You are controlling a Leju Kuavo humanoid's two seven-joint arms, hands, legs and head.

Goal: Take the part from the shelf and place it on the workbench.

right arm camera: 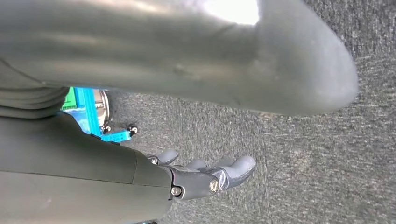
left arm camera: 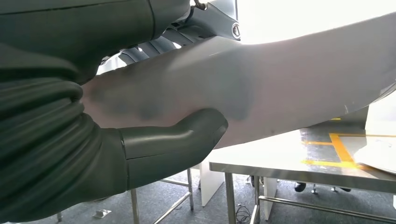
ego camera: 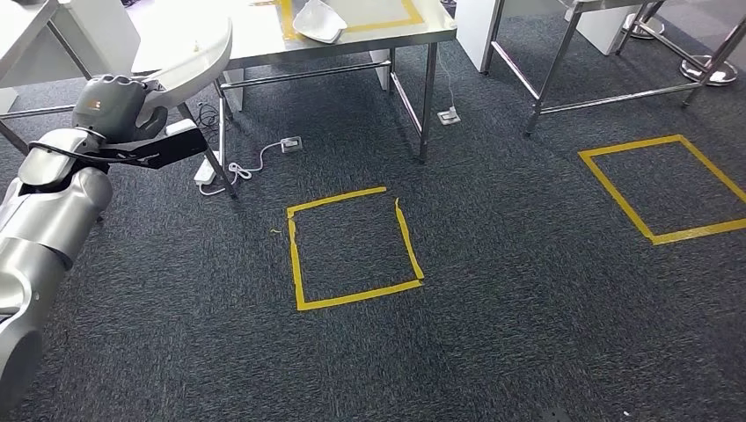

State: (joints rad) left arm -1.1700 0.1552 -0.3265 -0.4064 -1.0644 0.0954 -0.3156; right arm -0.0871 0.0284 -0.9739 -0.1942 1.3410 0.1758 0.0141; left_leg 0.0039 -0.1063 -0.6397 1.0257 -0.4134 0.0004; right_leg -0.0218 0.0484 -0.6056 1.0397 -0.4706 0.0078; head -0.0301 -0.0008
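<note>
My left hand [ego camera: 119, 110] is raised at the left and grips a long, curved white part [ego camera: 198, 61], whose free end reaches over the near corner of the steel workbench [ego camera: 255, 40]. In the left wrist view the thumb [left arm camera: 177, 140] presses under the white part [left arm camera: 289, 84], with the workbench top [left arm camera: 289, 158] below it. A second white part [ego camera: 318, 22] lies on the bench inside a yellow tape outline. My right hand [right arm camera: 205, 175] hangs over the dark carpet, fingers apart and holding nothing.
Two yellow tape squares mark the carpet, one ahead [ego camera: 352, 248] and one to the right [ego camera: 669, 189]. A white power strip and cables [ego camera: 290, 143] lie under the workbench. Another steel table frame [ego camera: 563, 70] stands at the back right. A blue cart [right arm camera: 93, 116] is behind my right hand.
</note>
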